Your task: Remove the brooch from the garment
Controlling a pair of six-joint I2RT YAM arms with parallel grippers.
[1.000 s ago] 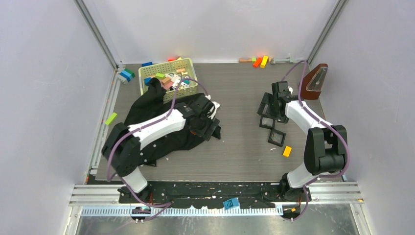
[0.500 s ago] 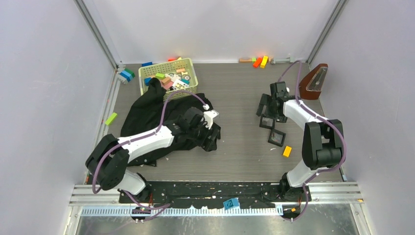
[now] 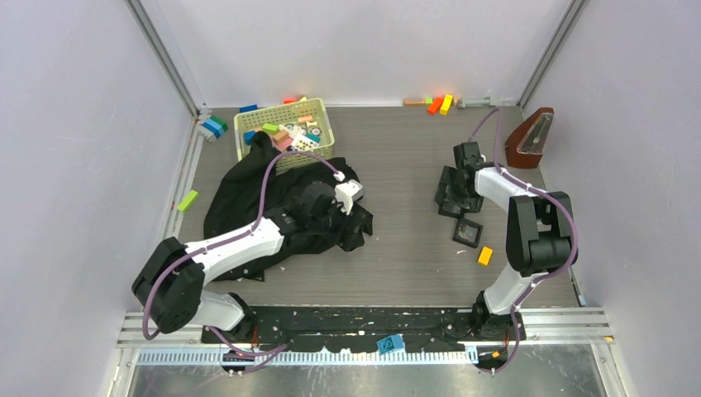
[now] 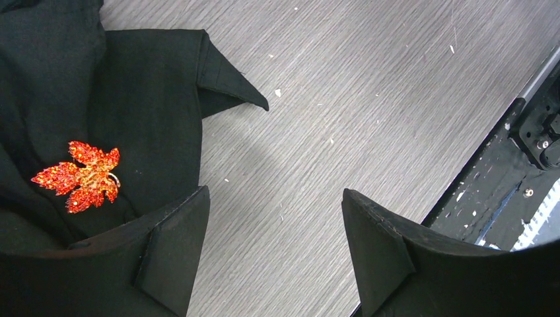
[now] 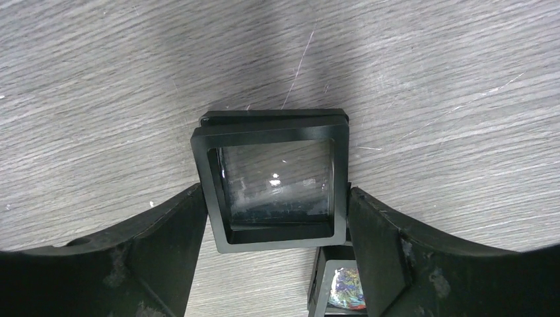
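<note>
The black garment (image 3: 248,186) lies crumpled on the left of the table. The orange-red leaf-shaped brooch (image 4: 79,175) is pinned on it near a collar point, as the left wrist view shows; it is hidden in the top view. My left gripper (image 4: 274,221) is open and empty above bare table, with its left finger at the garment's (image 4: 132,86) edge, just right of the brooch. It hovers over the garment's right edge (image 3: 345,217). My right gripper (image 5: 274,218) is open, its fingers either side of a small square black frame (image 5: 274,178) far right of the garment.
A green basket (image 3: 283,132) of toy blocks stands behind the garment. Several black frames (image 3: 467,232) lie by my right gripper (image 3: 456,192), one holding a colourful picture (image 5: 343,290). An orange block (image 3: 484,255), a brown wedge-shaped object (image 3: 529,139) and loose blocks (image 3: 438,103) lie around.
My left arm has drawn back toward its base, its gripper sliding a little nearer over the garment's right edge. My right gripper has shifted slightly nearer over the black frames.
</note>
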